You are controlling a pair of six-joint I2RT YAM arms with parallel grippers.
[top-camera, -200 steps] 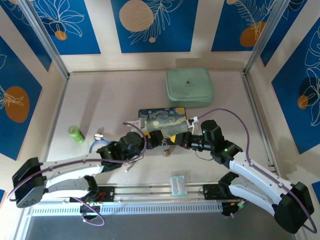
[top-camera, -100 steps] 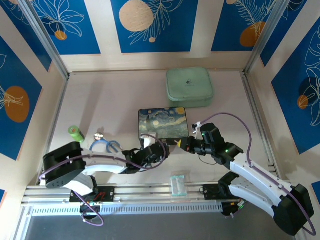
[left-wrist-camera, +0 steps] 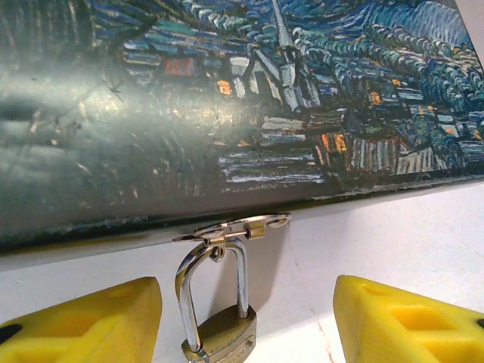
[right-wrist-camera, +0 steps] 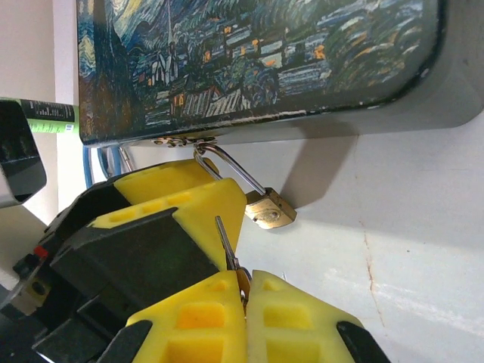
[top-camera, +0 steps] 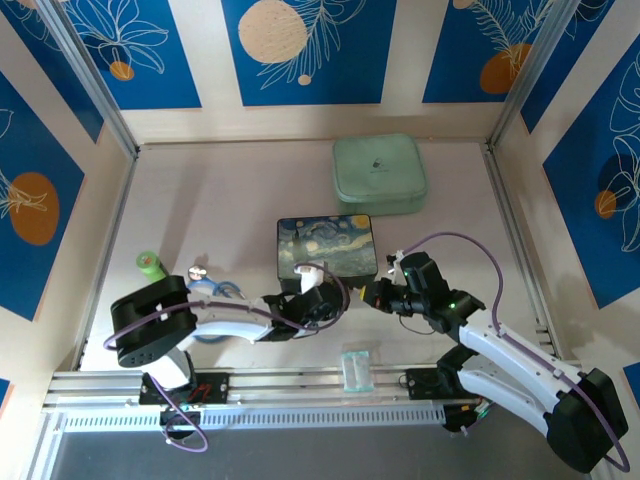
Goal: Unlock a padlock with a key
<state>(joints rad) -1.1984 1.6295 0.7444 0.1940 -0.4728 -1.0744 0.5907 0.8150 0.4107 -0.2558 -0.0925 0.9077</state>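
The padlock (left-wrist-camera: 219, 333) body gets chopped off by the bottom edge of the left wrist view, so its underside can't be made out there. Same edge clips the left gripper (left-wrist-camera: 246, 310) fingers, and the box (left-wrist-camera: 227, 113) runs off the top. The key (right-wrist-camera: 227, 246) is mostly buried between the right gripper (right-wrist-camera: 243, 287) fingers, just a thin sliver poking out.

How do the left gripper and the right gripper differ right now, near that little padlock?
The left gripper stands open, straddling the padlock and clear of it; the right gripper is shut. The left gripper holds nothing; the right gripper pinches the key, blade sticking out in front. Both are yellow-tipped and sit by the edge of the painted box where the padlock hangs.
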